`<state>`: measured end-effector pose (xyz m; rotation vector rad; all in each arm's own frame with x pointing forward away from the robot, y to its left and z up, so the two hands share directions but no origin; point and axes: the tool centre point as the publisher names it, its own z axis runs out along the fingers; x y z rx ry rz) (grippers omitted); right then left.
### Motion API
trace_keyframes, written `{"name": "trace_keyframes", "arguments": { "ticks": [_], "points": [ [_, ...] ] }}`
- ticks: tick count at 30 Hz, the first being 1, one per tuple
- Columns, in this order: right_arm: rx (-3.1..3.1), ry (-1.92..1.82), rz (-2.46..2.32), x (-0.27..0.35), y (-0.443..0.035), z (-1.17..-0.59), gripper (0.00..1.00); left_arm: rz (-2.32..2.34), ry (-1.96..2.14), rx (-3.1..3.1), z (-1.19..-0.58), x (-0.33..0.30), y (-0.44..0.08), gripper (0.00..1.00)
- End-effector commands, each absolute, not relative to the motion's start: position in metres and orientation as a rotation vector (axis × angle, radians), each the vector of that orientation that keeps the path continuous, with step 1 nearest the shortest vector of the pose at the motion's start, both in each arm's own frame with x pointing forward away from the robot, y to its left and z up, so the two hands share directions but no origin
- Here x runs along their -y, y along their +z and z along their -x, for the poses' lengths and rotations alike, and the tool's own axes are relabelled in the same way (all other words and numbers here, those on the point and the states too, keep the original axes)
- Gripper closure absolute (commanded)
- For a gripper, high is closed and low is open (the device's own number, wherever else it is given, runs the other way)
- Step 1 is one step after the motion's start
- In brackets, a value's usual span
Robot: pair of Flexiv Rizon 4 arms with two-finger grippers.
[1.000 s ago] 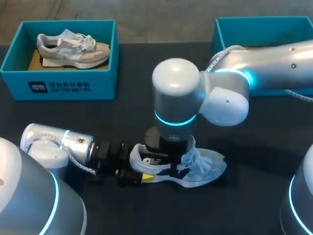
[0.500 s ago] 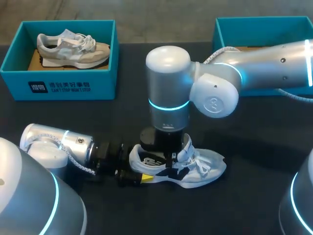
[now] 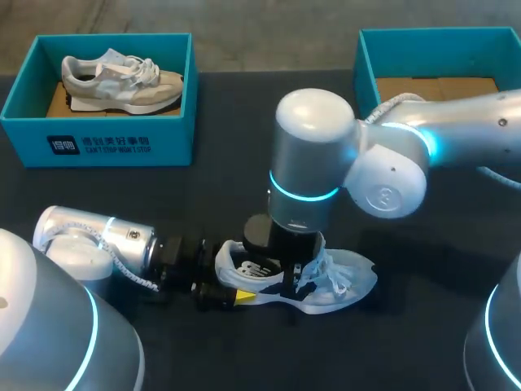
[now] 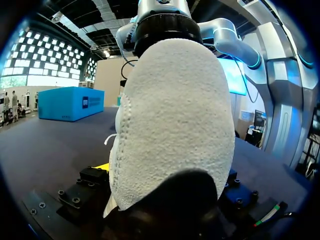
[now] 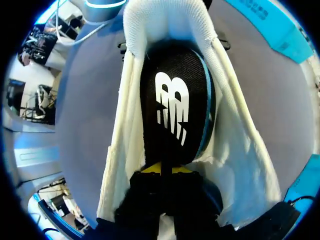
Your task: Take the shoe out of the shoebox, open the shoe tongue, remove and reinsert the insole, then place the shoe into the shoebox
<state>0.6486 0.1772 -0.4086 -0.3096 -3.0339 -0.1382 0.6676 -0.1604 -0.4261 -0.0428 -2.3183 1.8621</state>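
The right gripper (image 5: 161,170) pinches the near edge of the black insole (image 5: 175,115) inside the shoe (image 3: 346,281). The shoe sits on the table (well apart from the shoebox (image 3: 366,57)), its heel clamped by the left gripper (image 3: 226,283). Pushed askew, the insole could buckle or slip free.

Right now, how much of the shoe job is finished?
Done: the white shoe is out of the box, lying on the table. In hand: the left claw holds its heel while the right claw pinches the black insole, which lies inside the shoe. Whether it was already taken out, I cannot tell. Left: putting the shoe into the empty blue box.
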Motion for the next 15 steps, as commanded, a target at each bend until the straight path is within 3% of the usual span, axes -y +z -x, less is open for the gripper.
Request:
{"name": "trace_keyframes", "arguments": {
  "ticks": [1,15],
  "points": [
    [3.088,-0.337,0.348,-0.166,-0.398,-0.627,1.0,0.037,1.864,2.319,-0.669,0.16,-0.429,1.0],
    [3.154,-0.623,0.39,-0.162,-0.369,-0.642,1.0,0.037,1.864,2.319,-0.669,0.16,-0.429,1.0]
  ]
}}
